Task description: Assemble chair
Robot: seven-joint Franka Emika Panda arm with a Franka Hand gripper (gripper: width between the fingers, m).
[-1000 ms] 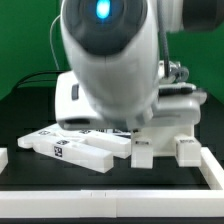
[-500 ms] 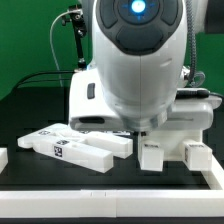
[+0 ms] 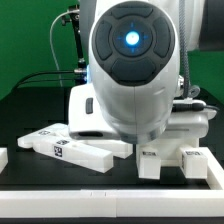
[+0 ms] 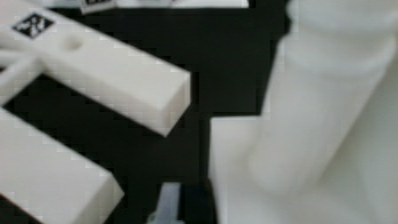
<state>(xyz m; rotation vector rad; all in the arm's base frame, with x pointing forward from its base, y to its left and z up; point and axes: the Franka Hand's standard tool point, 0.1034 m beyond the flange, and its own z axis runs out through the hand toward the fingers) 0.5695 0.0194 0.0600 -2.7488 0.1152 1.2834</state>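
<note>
Arm (image 3: 130, 70) hovers low by the legged chair piece (image 3: 178, 150), likely positioning it; the fingers are nearly closed. Next: lower the piece to the table and let go.

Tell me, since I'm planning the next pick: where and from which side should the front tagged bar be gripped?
Probably near its middle, from above, pinching across the short width: the bar lies flat and long. Another part lies close behind, so clearance there is uncertain.

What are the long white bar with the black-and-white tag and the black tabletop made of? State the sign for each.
The long white bar: probably plastic, maybe 3D-printed; matte, uniform white, crisp square edges. The black tabletop: dull cloth or matte sheet, cannot tell which; no glare shows.
</note>
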